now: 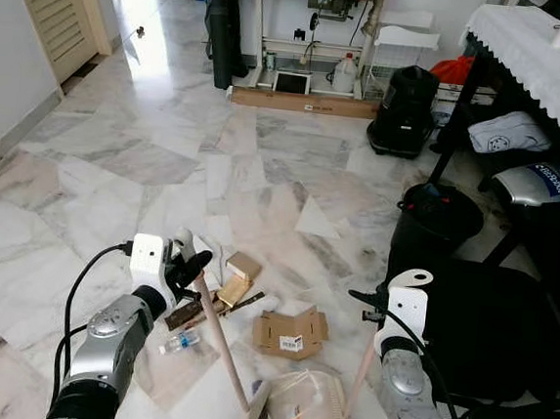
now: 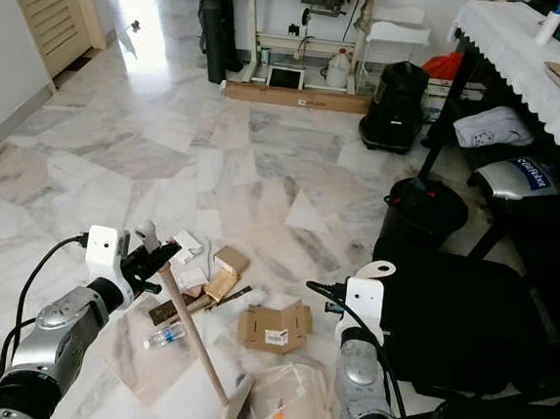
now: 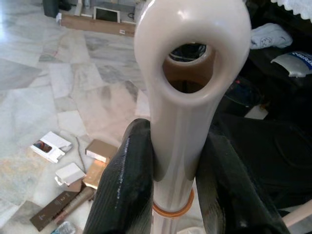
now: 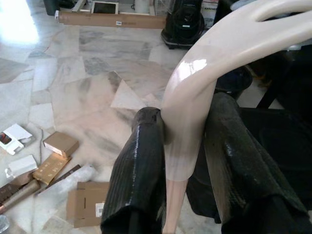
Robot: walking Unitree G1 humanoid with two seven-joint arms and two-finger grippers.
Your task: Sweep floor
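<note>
Little writing can be read: a silver bag (image 1: 534, 183) under the desk (image 1: 543, 58) at the right carries white letters on a blue patch, too small to make out, and the flattened cardboard box (image 1: 290, 332) on the marble floor (image 1: 167, 160) bears a white label with a barcode.

The litter lies in one loose cluster between the two arms — the flattened box, two small brown boxes (image 1: 243, 265), two small white packets (image 3: 50, 146), a dark brown strip (image 3: 51, 217) and one small clear bottle (image 1: 181, 342).

The broom handle (image 1: 221, 340) is a pale pinkish stick that slants from the left claw (image 1: 193, 269) down toward the robot's feet, ending in a cream plastic grip with an oval hanging hole. The left claw pinches that grip just below the hole, one black finger (image 3: 124, 190) on each side. The dustpan (image 1: 300, 407) is cream-coloured, holds a crumpled clear plastic bag and rests on the floor near the robot; its long handle (image 1: 362, 374) rises to the right claw (image 1: 377, 311), whose fingers (image 4: 139, 170) are pressed onto the curved cream top of it.

A black vacuum cleaner and an open black bin stand at the right — the cleaner by the far wall, the bin nearer the desk.
</note>
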